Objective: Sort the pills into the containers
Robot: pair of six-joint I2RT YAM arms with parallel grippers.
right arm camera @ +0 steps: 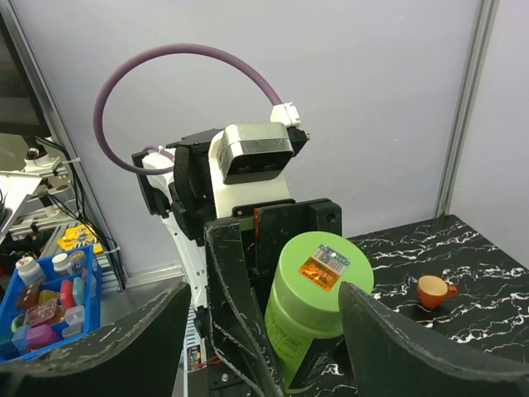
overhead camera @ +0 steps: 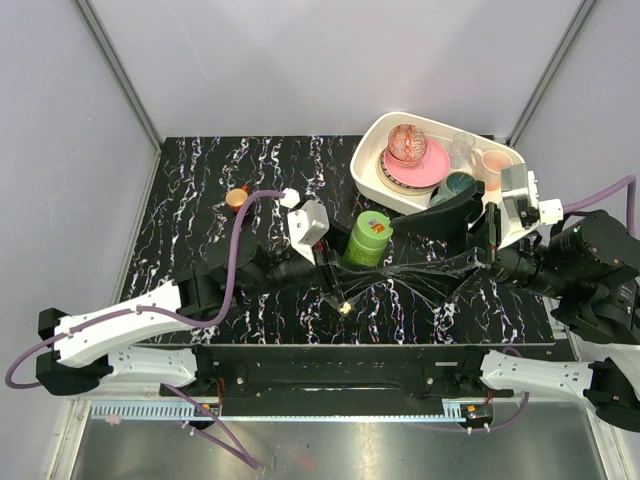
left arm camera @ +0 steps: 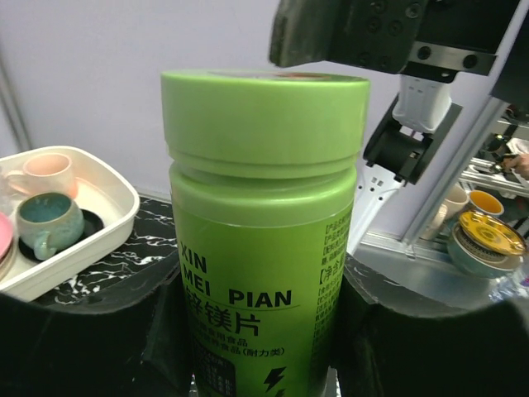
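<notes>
Left end effector (left arm camera: 264, 351): closed on the green bottle (left arm camera: 264, 207), low on the label, pads against both sides. The bottle is upright, with its lid (right arm camera: 318, 265) on and a sticker on top. I hold it near the middle of the surface (overhead camera: 200, 250), just in front of the white tray (overhead camera: 362, 175) of crockery.

Right end effector (right arm camera: 264, 364): fingers spread wide, nothing in them. It faces the bottle from my right. The wrist view frames the lid between my two fingers, and from above a fingertip reaches the edge of the lid. Not gripping.

Pill box: I cannot pick it out against the dark marbled surface in any view. No pills I can be sure of either. One pale speck (overhead camera: 345, 308) lies just in front of the bottle, too small to name. The small orange cup (overhead camera: 237, 197) stands well off to the left.

Judgement: the step in hand is opening the bottle, and sorting has not begun. The next move calls for bringing the right fingers level with the lid, closing squarely on it, and twisting against the left grip. That grip sits low, so the bottle may tip.
</notes>
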